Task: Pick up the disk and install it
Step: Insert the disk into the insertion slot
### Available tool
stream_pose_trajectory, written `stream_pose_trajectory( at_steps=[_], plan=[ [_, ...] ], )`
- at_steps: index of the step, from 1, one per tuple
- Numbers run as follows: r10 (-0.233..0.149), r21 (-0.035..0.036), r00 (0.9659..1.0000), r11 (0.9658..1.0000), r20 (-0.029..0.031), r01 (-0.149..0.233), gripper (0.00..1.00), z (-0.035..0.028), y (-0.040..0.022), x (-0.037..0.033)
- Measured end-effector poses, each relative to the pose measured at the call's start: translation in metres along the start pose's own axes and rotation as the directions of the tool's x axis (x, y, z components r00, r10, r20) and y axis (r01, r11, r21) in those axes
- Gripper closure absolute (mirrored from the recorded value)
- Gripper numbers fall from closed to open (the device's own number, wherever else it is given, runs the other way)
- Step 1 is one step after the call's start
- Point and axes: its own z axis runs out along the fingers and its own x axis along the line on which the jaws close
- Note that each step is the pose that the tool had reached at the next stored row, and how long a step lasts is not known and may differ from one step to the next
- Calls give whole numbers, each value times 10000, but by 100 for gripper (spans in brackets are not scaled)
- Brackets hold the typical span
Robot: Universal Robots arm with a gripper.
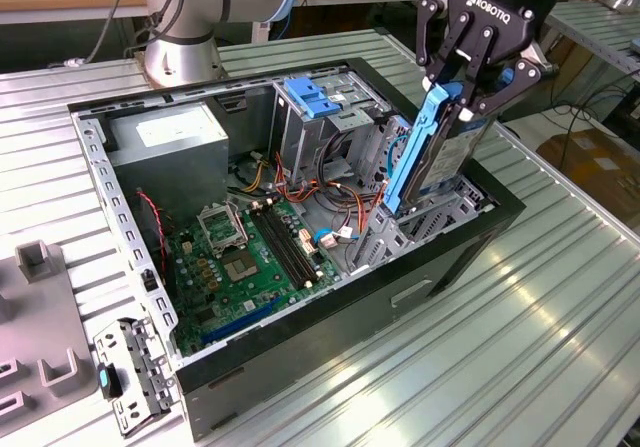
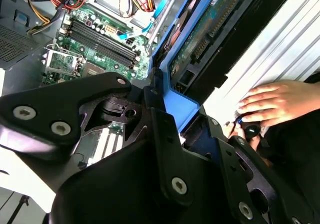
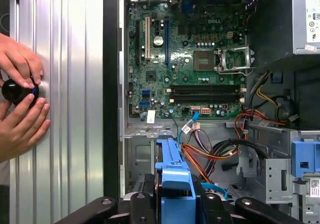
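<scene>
In the exterior view your tool [image 1: 462, 95] is clenched on the disk [image 1: 418, 157], which stands tilted, its lower end inside the open computer case's [image 1: 300, 367] corner bay on the worktop [image 1: 560, 347]; in the second wrist view the disk's circuit-board side [image 2: 210, 23] shows, the motherboard [image 2: 95, 43] beyond, a hand [image 2: 280, 103] on the worktop; in the first wrist view its blue rail [image 3: 175, 184] sits in the tool's grip, two hands [image 3: 22, 126] around a black knob [image 3: 15, 91].

The disk [image 1: 430, 152] is showing blue rails on a silver body, upper right of the exterior view. The motherboard [image 1: 240, 262] is showing green with black slots. The desk [image 1: 560, 347] is showing silver-grey ribbed stripes. The cables [image 3: 202, 156] are running orange, red and yellow.
</scene>
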Motion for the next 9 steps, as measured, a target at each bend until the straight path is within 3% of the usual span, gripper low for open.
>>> stream_pose_trajectory(
  at_steps=[9],
  plan=[
    [0, 0, 10000, 10000, 0, 0, 63, 123, -4, -10]
  ],
)
